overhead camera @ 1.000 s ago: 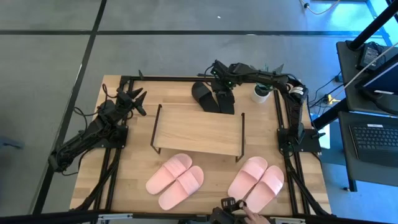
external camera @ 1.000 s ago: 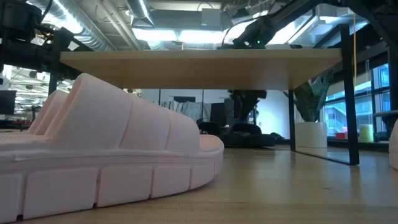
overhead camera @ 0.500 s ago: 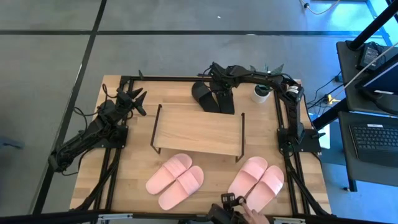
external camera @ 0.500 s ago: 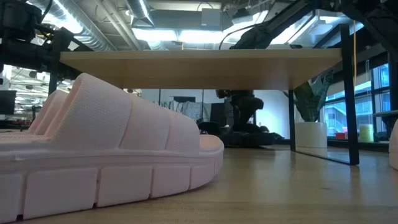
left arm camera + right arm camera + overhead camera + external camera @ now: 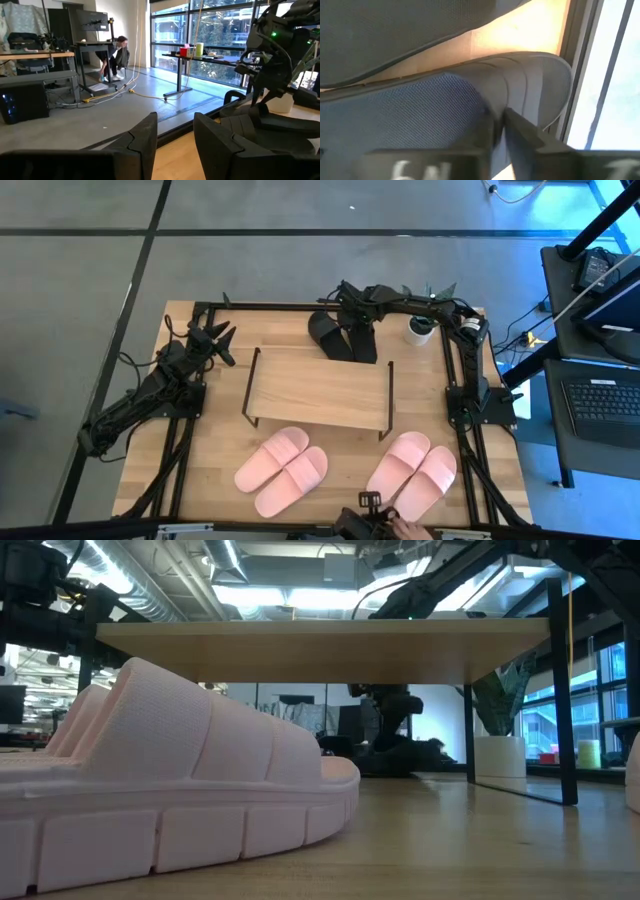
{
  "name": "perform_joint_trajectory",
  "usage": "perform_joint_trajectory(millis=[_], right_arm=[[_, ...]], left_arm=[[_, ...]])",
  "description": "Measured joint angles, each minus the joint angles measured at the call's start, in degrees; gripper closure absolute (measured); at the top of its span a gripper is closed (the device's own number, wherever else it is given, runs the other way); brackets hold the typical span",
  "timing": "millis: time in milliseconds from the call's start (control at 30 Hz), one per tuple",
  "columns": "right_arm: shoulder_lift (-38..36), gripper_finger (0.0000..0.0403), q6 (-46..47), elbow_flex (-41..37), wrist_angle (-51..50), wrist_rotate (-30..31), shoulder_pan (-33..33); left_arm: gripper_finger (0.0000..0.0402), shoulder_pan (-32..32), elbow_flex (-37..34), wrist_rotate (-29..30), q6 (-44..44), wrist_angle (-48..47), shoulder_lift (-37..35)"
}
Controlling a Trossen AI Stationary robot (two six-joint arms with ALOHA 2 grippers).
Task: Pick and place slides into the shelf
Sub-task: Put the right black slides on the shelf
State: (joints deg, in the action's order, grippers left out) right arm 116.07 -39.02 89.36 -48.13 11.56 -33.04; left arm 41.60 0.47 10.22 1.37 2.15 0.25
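A black pair of slides (image 5: 338, 336) lies on the table behind the shelf (image 5: 318, 388). The same pair shows under the shelf board in the low view (image 5: 405, 754). My right gripper (image 5: 353, 323) reaches down onto this pair and is shut on one black slide (image 5: 470, 95). Two pink pairs (image 5: 282, 470) (image 5: 412, 472) rest on their soles in front of the shelf. My left gripper (image 5: 218, 340) waits open at the table's left, level, with nothing between its fingers (image 5: 175, 135). My right gripper pinches the black slide's wide strap (image 5: 522, 92) at its edge between its two fingers (image 5: 520, 137), which stand almost together. The fingers slant steeply down from above. The slide lies with its sole on the table beside the other black slide.
A white pot with a plant (image 5: 421, 330) stands right of the black pair at the far edge. The table's black frame bars (image 5: 455, 380) run along the sides. A person's hand and a dark device (image 5: 385, 525) show at the near edge. A pink slide (image 5: 170, 790) fills the low view's left.
My right gripper has shut on the black slide's strap, after standing wide open over the pair. The slide has stayed on the table.
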Motion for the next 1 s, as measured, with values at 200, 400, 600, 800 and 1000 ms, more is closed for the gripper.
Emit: perform_joint_trajectory(millis=[200,400,600,800,1000], right_arm=[[-0.2,0.0386,2.4,0.0,-0.4,-0.9,-0.1],[-4.5,0.0390,3.0,2.4,-1.1,2.1,-0.7],[-9.7,0.0390,3.0,11.9,-6.1,6.4,-0.8],[-12.4,0.0390,12.8,26.5,-16.9,10.6,0.1],[-12.5,0.0390,24.4,38.6,-32.0,14.9,5.8]], left_arm=[[0.0282,0.0,0.0,0.0,0.0,0.0,0.0],[0.0282,0.0,0.0,0.2,0.0,0.0,0.0],[0.0282,0.0,0.0,1.3,0.0,0.2,0.1],[0.0282,0.0,0.0,2.8,-0.4,0.4,0.1],[0.0282,0.0,0.0,2.8,-0.4,0.4,0.1]])
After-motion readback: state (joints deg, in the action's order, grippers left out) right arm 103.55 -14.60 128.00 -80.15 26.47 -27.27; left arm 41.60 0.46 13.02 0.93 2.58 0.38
